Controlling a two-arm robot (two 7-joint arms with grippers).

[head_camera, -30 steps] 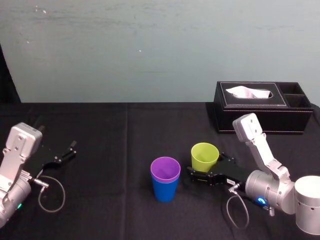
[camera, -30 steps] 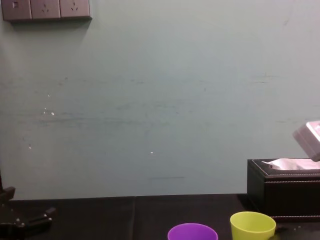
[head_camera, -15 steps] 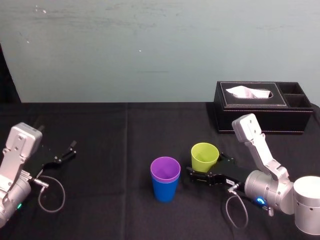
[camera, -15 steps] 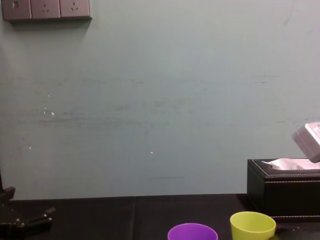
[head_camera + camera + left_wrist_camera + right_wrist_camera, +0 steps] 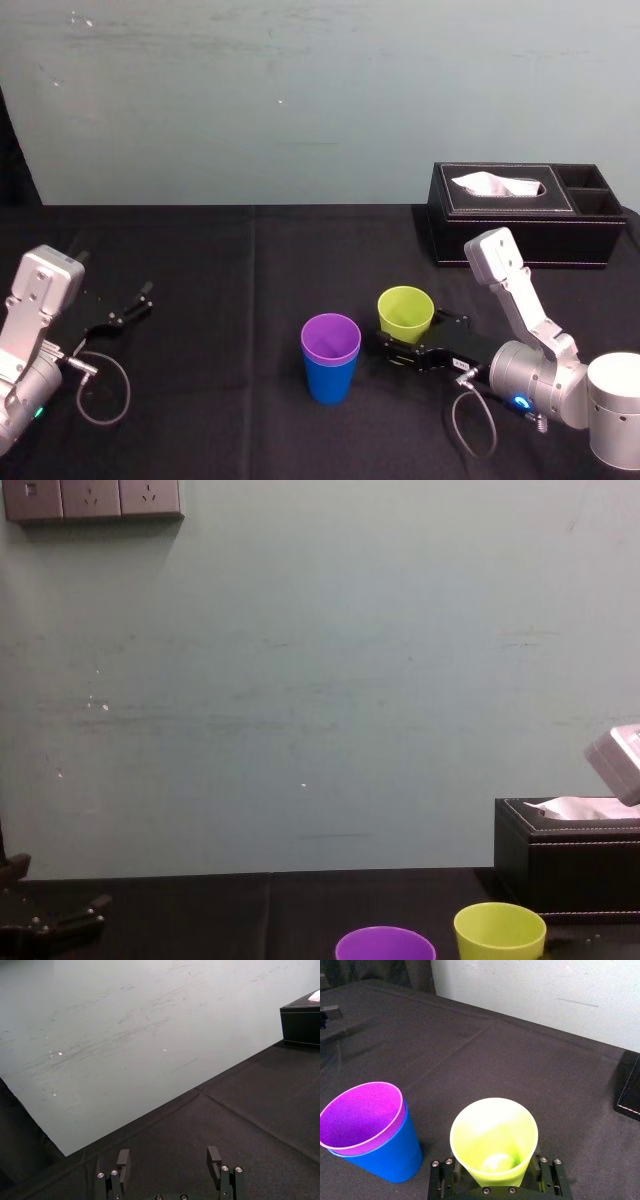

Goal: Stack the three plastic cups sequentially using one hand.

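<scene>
Black-clothed table (image 5: 220, 260) against a pale grey-green wall, seen from the robot's head cam.

Far left: the L gripper (image 5: 130, 305) sits low over the table at the end of a silver arm, w/ a looped cable beside it, well apart from the cups. Its wrist cam shows its fingers (image 5: 123, 1161) spread wide over bare cloth. In the chest view it lies at the lower left edge.

Centre: the blue cup (image 5: 330, 380) stands upright on the table w/ the purple cup (image 5: 331, 338) nested inside it. The purple rim and inner wall rise just above the blue rim.

Just right of that pair and a little farther back: the yellow-green cup (image 5: 406, 312), upright, mouth up, near the stack but not touching it. The R gripper (image 5: 410, 340) reaches in low from the right side. Its fingers (image 5: 442, 1175) are closing on either side of the cup's lower body, close to the base. In the chest view the yellow-green rim sits a bit higher than the purple rim beside it.

Far right, toward the back: a black leather tissue box (image 5: 520, 215) w/ white tissue poking from its top slot, well apart from the cups.
</scene>
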